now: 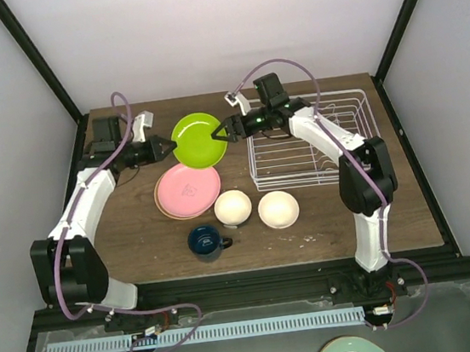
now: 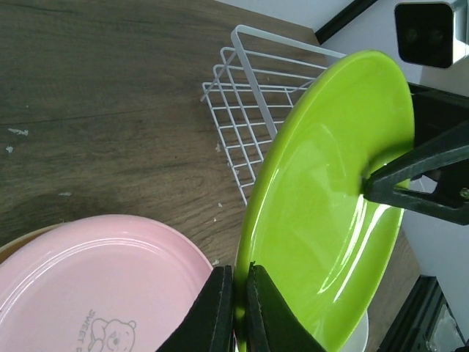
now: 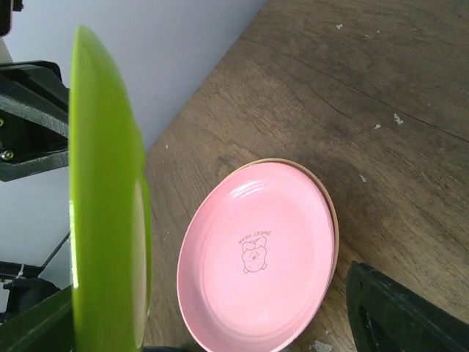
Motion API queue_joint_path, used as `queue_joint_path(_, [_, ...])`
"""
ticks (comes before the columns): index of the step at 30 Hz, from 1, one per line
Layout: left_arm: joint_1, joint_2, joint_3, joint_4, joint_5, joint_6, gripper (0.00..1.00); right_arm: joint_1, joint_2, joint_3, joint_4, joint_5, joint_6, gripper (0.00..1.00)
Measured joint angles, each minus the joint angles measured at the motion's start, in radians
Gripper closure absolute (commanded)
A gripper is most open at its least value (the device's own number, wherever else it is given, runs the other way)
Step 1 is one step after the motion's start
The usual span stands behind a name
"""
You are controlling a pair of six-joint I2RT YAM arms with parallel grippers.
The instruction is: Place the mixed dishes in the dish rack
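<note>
Lime plate (image 1: pixel 198 140) 1; pink plate (image 1: pixel 189 189) 1, maybe stacked; bowls (image 1: pixel 233 207) 2; mug (image 1: pixel 204 241) 1

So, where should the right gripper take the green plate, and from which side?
Take the free rim opposite the left gripper, from the dish rack side. The green plate hangs tilted, edge-on to the right gripper, so open jaws can straddle that thin rim.

A dark wooden table (image 1: pixel 328 237) sits between pale, perhaps lavender-tinted walls (image 1: pixel 199 26) and black posts (image 1: pixel 32 55).
</note>
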Motion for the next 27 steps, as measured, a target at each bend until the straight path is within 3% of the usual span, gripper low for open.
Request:
queue_joint_path(8, [-0.005,0.010,0.000,0.031,-0.005,-0.005,1.00,0.007,0.016,0.029,0.002,-0.053,0.013,0.79])
queue_joint_path(12, [-0.005,0.021,-0.002,0.053,-0.004,-0.008,0.97,0.014,0.017,0.032,0.015,-0.082,0.013,0.92])
queue_joint_path(15, [-0.005,0.028,-0.006,0.072,0.010,-0.004,0.79,0.012,0.019,0.032,0.019,-0.071,0.024,0.99])
queue_joint_path(18, [-0.011,0.033,-0.007,0.093,0.021,-0.015,0.59,0.006,0.027,0.036,-0.006,-0.056,-0.005,0.99])
queue_joint_path(22, [-0.009,0.040,-0.007,0.101,0.018,-0.019,0.25,0.015,0.035,0.090,-0.083,0.000,-0.084,0.99])
queue_joint_path(26, [0.000,0.040,-0.006,0.117,0.022,-0.027,0.01,0.016,0.035,0.141,-0.137,0.093,-0.177,0.99])
queue_joint_path(27, [0.007,0.043,-0.002,0.115,0.028,-0.033,0.00,0.015,0.034,0.148,-0.148,0.120,-0.200,0.99])
